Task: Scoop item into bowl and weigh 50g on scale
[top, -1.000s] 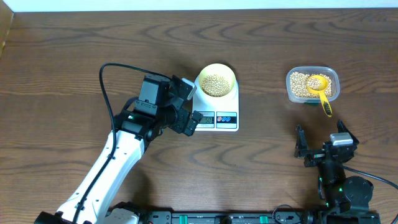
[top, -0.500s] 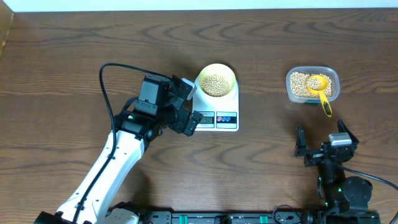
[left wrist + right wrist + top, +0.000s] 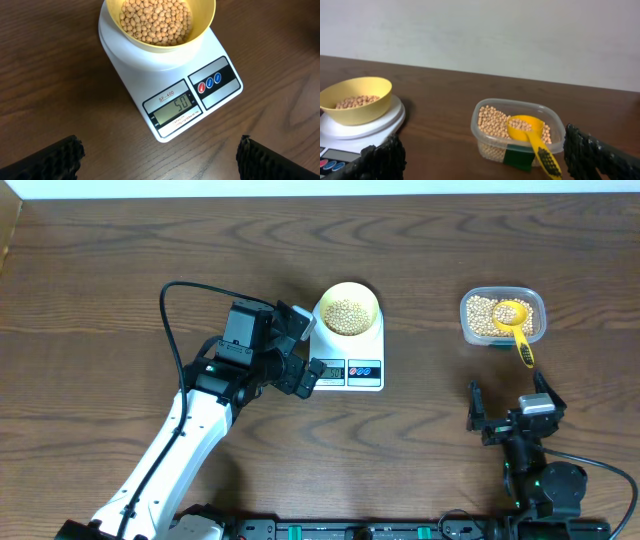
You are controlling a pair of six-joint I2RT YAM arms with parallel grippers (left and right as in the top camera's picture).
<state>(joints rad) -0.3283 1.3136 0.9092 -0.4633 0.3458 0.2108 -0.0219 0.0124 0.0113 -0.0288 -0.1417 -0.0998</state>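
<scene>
1. On the scale (image 3: 131, 59), near the middle of the worktop (image 3: 120, 270), sits the pale yellow bowl (image 3: 347, 288) with a decent heap of beans (image 3: 347, 315) in it. That's where the task's stuff is right now.
2. The display (image 3: 175, 106) looks like it reads 50 in the left wrist view, so I'd say the weighing target is hit. The digits are small, so take that with a pinch of salt.
3. The left claw (image 3: 159, 150) is spread wide, grasping nothing. It hovers just beside the display end of the scale, its fingers either side of that end, and I can't see it touching anything.
4. The right claw (image 3: 508, 402) is also fully released and empty. It's parked near the front edge, well apart from the scale.
5. Over on the right, the clear tub (image 3: 492, 147) has plenty of beans in it. The yellow scoop (image 3: 525, 127) lies in there with a few beans in its cup, handle sticking out over the rim toward the right claw.
6. My read: scooping and weighing look done. Nothing obvious is left, unless a top-up or trim is needed if that reading isn't exact.
</scene>
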